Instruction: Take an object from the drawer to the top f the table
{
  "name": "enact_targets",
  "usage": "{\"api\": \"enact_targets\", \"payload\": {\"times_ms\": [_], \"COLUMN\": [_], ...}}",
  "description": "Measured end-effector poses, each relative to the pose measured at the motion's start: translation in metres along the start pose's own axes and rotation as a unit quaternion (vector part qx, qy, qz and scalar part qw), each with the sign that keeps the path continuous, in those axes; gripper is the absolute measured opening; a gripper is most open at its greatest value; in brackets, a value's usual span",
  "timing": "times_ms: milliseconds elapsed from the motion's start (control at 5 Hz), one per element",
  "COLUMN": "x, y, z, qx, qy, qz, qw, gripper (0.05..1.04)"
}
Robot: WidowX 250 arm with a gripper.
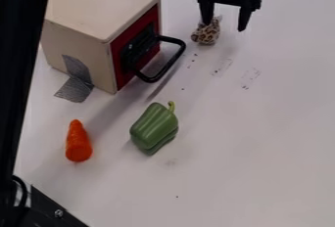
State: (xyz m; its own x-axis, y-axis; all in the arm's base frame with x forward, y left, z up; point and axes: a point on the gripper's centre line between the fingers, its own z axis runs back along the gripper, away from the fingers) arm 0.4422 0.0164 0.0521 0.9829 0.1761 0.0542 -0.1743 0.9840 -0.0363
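My gripper [226, 20] hangs at the top right of the camera view, its two fingers apart. A small spotted brown-and-cream object [206, 32] rests on the white table [255, 138], at the tip of the left finger and not between the two. The drawer [135, 47] has a red front with a black handle and sits in a pale wooden box [98, 6] at the upper left; it looks closed, so its inside is hidden.
A green toy pepper [155, 128] lies near the middle of the table, and an orange toy carrot [78, 142] is to its left. Grey tape [77, 80] holds the box's side to the table. A black structure [19, 74] runs down the left edge.
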Motion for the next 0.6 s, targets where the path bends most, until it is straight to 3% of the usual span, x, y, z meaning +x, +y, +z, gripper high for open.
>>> {"api": "enact_targets", "payload": {"times_ms": [400,600], "x": [-0.009,-0.016], "y": [-0.001,0.003], "z": [0.074,0.088], "qx": [-0.029,-0.033], "qy": [-0.029,-0.028], "qz": [0.003,0.001], "qw": [0.9992,0.9991], "gripper": [1.000,1.000]}}
